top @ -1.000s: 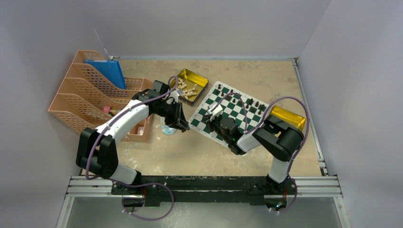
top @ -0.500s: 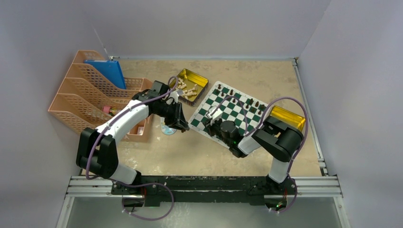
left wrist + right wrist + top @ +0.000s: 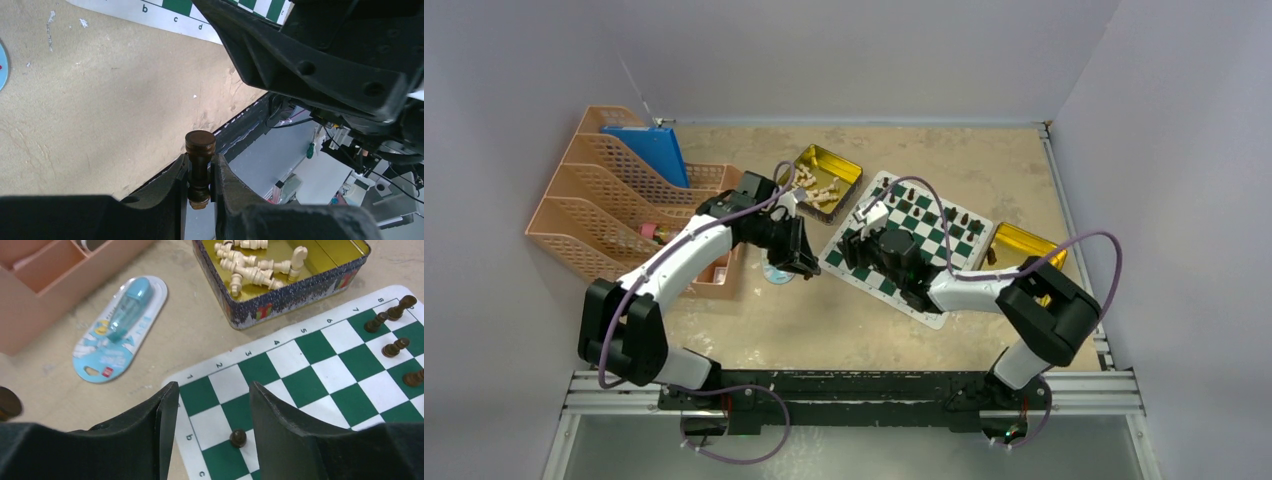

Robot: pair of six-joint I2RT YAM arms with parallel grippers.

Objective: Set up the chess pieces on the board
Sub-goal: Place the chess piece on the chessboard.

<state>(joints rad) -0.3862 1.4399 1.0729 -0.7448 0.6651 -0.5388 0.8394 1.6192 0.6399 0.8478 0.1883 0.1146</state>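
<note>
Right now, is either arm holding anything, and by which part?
The left pincer grips a dark chess piece by its stem, below the round head. The right pincer is open, holding nothing.

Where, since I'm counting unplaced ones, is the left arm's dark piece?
Left wrist view: the dark piece is pinched in the left gripper, off the board, just beyond its lettered edge.

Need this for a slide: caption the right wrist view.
Open right claw above a dark pawn near the board's corner; beige pieces lie in the gold tin beyond.
</note>
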